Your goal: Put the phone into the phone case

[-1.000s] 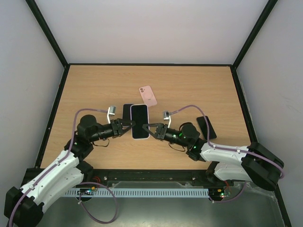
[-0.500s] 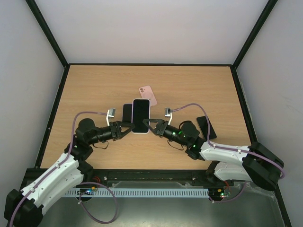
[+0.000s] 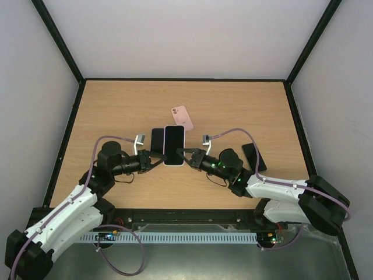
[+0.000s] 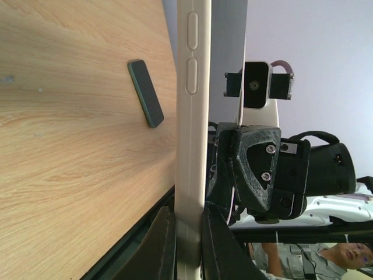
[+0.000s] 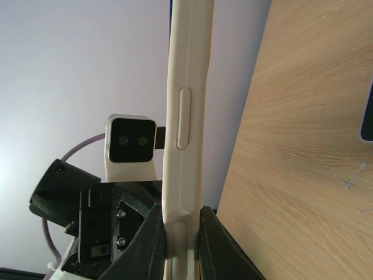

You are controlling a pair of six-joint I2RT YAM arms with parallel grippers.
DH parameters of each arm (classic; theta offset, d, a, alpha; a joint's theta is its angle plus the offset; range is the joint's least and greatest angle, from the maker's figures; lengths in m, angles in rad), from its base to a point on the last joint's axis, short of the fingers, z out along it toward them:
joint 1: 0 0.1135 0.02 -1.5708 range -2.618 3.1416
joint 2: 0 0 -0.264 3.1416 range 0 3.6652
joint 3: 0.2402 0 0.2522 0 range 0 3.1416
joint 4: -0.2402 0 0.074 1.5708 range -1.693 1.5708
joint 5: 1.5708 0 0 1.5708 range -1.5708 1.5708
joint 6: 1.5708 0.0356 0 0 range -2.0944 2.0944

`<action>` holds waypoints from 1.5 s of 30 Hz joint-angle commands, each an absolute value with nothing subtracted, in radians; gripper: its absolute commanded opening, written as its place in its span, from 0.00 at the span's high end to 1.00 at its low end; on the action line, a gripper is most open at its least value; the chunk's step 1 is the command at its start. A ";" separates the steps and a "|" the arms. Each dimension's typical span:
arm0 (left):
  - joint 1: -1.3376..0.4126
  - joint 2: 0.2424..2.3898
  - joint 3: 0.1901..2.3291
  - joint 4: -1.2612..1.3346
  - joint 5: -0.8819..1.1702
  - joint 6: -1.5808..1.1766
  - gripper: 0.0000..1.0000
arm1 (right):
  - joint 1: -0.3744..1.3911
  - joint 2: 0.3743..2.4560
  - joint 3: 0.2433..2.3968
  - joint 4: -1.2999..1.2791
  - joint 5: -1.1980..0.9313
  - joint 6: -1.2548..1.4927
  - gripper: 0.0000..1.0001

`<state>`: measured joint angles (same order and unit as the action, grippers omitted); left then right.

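Note:
A white phone case (image 3: pixel 173 144) with a dark face inside its rim hangs above the table, held at its near end from both sides. My left gripper (image 3: pixel 158 159) is shut on its left edge and my right gripper (image 3: pixel 185 155) is shut on its right edge. In the left wrist view the case's cream edge (image 4: pixel 191 116) with its button bumps runs up from my left gripper (image 4: pixel 187 214). The right wrist view shows the other edge (image 5: pixel 185 87) clamped in my right gripper (image 5: pixel 180 213). A black phone (image 3: pixel 157 139) lies flat on the table just left of the case.
A pink phone-shaped item (image 3: pixel 182 118) lies camera side up behind the case. Another dark phone (image 3: pixel 253 156) (image 4: pixel 145 93) rests on the right of the wooden table (image 3: pixel 116 111). Black frame bars and white walls surround the table.
The case has shifted away from the arm bases, toward the pink item. My left gripper has closed on its left edge. The right gripper has kept its hold throughout.

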<state>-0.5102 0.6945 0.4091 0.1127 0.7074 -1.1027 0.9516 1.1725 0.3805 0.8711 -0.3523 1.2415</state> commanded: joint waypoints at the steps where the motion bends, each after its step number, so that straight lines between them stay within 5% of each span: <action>1: -0.513 0.702 0.439 0.014 0.677 -1.101 0.97 | 0.957 1.141 0.412 0.843 -0.353 1.134 0.98; 7: -0.512 0.710 0.439 0.016 0.662 -1.091 0.87 | 0.957 1.136 0.409 0.828 -0.361 1.149 0.98; 20: -0.509 0.697 0.535 -0.278 0.407 -0.910 0.00 | 0.914 1.183 0.469 0.635 -0.309 1.037 0.98; 45: -0.502 0.706 0.575 -0.397 0.309 -0.805 0.00 | 0.704 1.634 0.524 0.759 -0.511 1.054 0.97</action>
